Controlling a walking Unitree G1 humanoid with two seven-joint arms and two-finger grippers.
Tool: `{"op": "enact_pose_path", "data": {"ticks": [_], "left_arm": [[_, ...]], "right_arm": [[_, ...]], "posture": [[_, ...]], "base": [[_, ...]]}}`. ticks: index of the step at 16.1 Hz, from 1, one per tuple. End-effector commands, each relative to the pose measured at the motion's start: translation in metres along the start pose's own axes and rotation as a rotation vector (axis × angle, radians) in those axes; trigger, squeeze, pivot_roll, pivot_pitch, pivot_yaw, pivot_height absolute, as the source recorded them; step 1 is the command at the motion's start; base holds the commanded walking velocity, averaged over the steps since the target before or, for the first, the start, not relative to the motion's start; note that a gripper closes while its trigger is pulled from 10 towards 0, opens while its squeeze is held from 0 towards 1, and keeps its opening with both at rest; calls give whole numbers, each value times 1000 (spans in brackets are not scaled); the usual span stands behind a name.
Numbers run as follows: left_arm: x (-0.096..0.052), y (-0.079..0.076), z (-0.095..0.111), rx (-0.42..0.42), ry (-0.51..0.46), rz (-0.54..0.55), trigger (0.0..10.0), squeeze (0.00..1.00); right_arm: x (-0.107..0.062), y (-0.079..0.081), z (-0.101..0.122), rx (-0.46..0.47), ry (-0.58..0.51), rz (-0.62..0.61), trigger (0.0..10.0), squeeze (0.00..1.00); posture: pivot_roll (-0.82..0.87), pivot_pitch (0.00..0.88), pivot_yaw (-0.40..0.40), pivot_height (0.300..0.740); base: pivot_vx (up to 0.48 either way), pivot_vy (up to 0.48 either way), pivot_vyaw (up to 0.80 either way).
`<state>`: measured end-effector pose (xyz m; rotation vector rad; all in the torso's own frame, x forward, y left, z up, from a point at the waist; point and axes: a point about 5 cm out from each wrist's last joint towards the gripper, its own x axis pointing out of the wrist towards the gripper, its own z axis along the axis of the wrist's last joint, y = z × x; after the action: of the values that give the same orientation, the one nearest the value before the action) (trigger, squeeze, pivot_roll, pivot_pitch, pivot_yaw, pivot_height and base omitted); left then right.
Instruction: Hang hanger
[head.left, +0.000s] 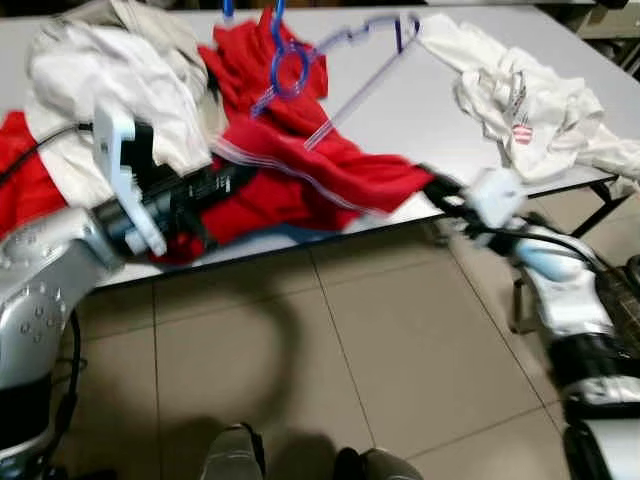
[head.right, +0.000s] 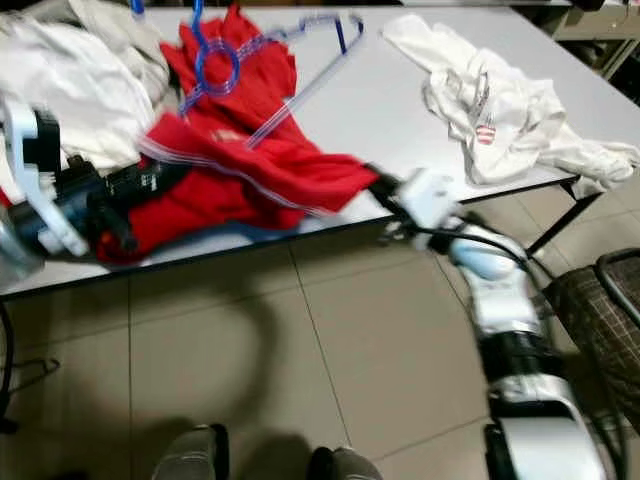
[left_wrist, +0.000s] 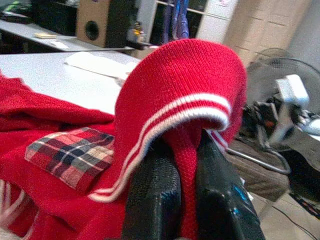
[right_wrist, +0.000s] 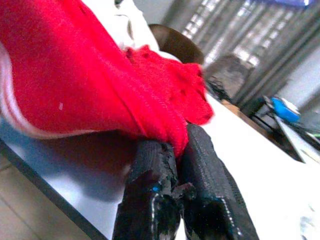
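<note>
One grey desk (head.left: 420, 110) carries all the laundry; beneath it lies a tiled floor (head.left: 330, 340). One black desk leg (head.left: 600, 215) shows at the right end.

Garments counted: one red knitted sweater (head.left: 300, 170) with white stripes at its hem, stretched across the front edge of the desk; one heap of white clothing (head.left: 120, 70) at the left rear, number of pieces in it not determinable; one white garment (head.left: 520, 100) with a small red-and-white mark, lying apart at the right and hanging partly over the edge. A further patch of red cloth (head.left: 20, 180) shows at the far left, under the white heap; whether it belongs to the sweater cannot be told.

Hangers counted: one, blue. One translucent blue hanger (head.left: 345, 70) stands up above the desk with its lower part in the red sweater's opening and its hook raised in the air. The tip of the same hook (head.left: 228, 10) shows at the top edge of the view.

Left hand (left_wrist: 187, 165): fingers pressed together on a fold of the red sweater hem, at the front left of the desk. One plaid patch (left_wrist: 72, 155) is visible on the sweater.

Right hand (right_wrist: 180, 150): fingers clamped on the sweater's opposite end, at the desk's front edge
</note>
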<state>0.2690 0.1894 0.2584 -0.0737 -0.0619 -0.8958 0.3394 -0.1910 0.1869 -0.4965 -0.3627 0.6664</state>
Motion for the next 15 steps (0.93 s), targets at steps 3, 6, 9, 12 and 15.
{"op": "enact_pose_path", "data": {"ticks": [3,6,9,12,15], "left_arm": [[-3,-20,-9,28,42,-173,0,0],[-10,-17,-30,84,176,-162,0,0],[-23,-13,-42,79,242,-171,0,0],[-33,-8,-55,82,339,-146,0,0],[-42,-8,-67,96,441,-193,0,0]], "right_arm": [[-27,-27,-6,-37,81,-145,0,0],[-37,-41,-3,-66,103,-240,0,0],[-43,-52,-1,-96,114,-306,0,0],[-48,-59,0,-104,124,-347,0,0],[-57,-70,0,-126,141,-389,0,0]], "posture": [[69,66,-50,740],[74,58,-47,740],[78,52,-44,740],[81,51,-43,740],[81,51,-43,740]], "base": [[0,0,0],[0,0,0],[0,0,0],[0,0,0],[0,0,0]]}}
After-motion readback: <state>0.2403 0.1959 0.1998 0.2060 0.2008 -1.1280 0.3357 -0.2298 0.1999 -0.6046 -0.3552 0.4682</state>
